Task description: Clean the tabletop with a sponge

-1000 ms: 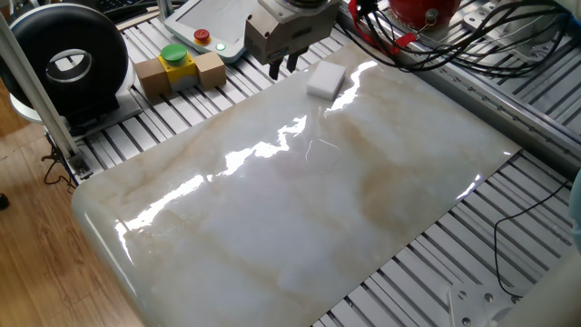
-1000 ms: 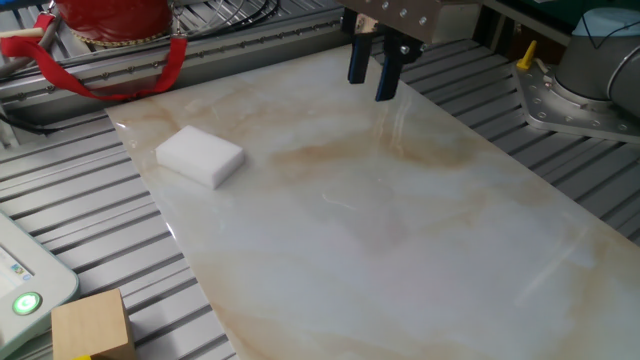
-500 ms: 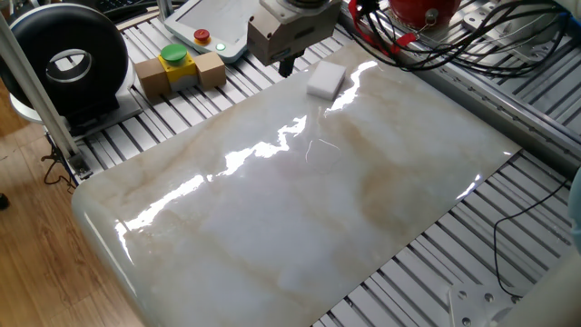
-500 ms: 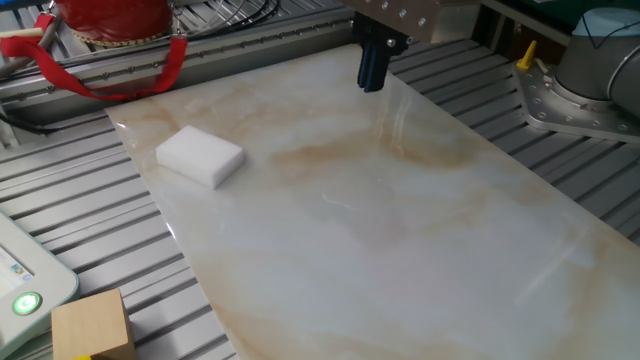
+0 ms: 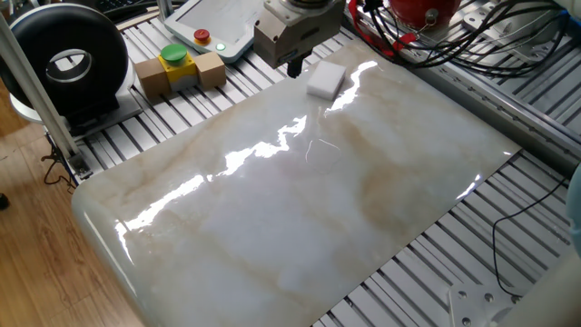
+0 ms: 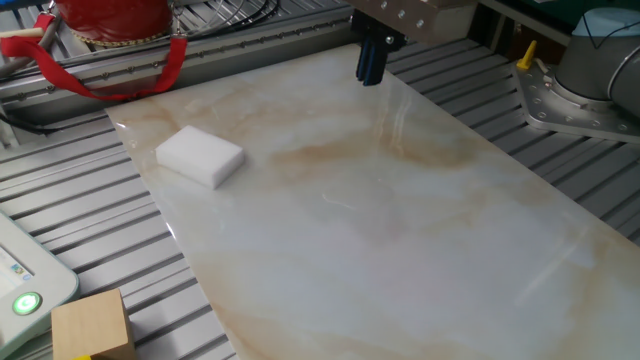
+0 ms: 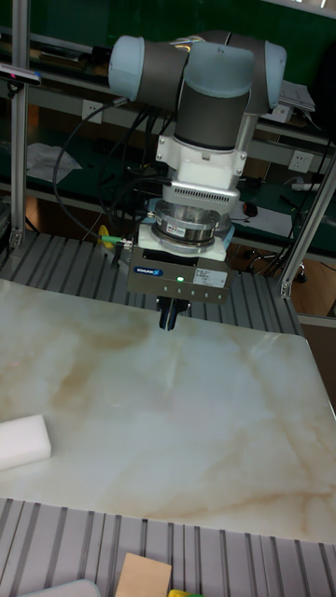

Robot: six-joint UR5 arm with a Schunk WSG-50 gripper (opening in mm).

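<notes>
The white foam sponge (image 5: 325, 80) lies flat near a far corner of the marble tabletop (image 5: 300, 209). My gripper (image 5: 294, 65) hangs well above the tabletop's edge, a short way from the sponge and not touching it. Its dark fingers are pressed together with nothing between them. In the other fixed view the sponge (image 6: 200, 156) sits at the left of the tabletop (image 6: 400, 250), and the gripper (image 6: 371, 78) is well to its right at the far edge. The tall view shows the gripper (image 7: 169, 322) over the slab's back edge and the sponge (image 7: 23, 441) at front left.
Tan cardboard boxes with a yellow-green button (image 5: 179, 68) sit on the slatted aluminium frame (image 5: 508, 227) beside the slab. A black round device (image 5: 68, 64), a teach pendant (image 5: 213, 23) and a red object with cables (image 5: 422, 11) crowd the far side.
The fingers stood apart one second ago and have since closed together on nothing. The gripper has edged toward the sponge. The sponge has not moved.
</notes>
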